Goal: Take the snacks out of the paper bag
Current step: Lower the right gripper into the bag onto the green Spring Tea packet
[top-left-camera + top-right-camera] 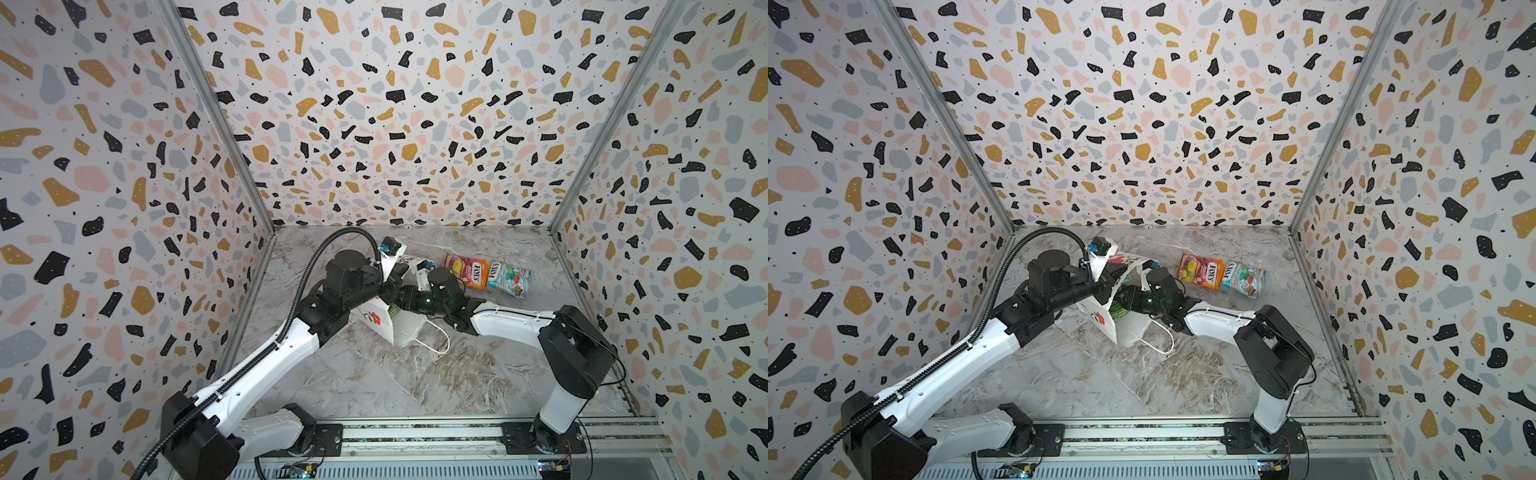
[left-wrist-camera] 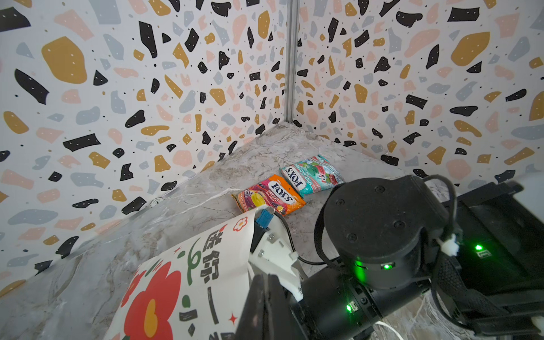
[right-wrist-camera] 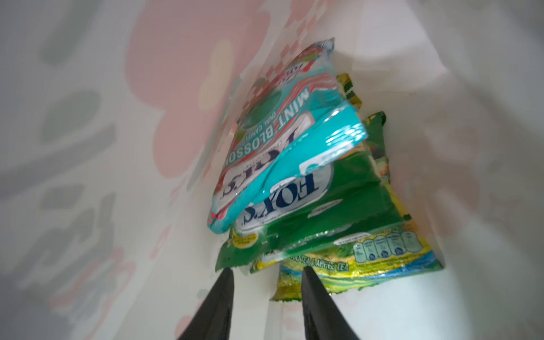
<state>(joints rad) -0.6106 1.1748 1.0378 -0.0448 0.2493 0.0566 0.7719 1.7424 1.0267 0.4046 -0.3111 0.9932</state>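
Note:
The white paper bag point(image 1: 380, 324) point(image 1: 1100, 322) with a red flower lies tipped on the marble table, its mouth facing right. My left gripper point(image 2: 267, 276) is shut on the bag's point(image 2: 182, 282) upper rim. My right gripper point(image 3: 267, 270) is inside the bag point(image 3: 117, 176), open, its fingertips level with the near edges of the snacks. In there a teal packet point(image 3: 282, 141) rests on a green packet point(image 3: 309, 206), with a green-yellow one point(image 3: 376, 253) under them. An orange-pink packet point(image 1: 467, 270) point(image 1: 1201, 270) point(image 2: 269, 194) and a teal packet point(image 1: 509, 279) point(image 1: 1244, 279) point(image 2: 310, 173) lie on the table.
The bag's cord handle point(image 1: 436, 340) point(image 1: 1160, 343) trails on the table in front of its mouth. Patterned walls close in the back and both sides. The right arm's wrist point(image 1: 432, 297) crosses just in front of the two packets on the table.

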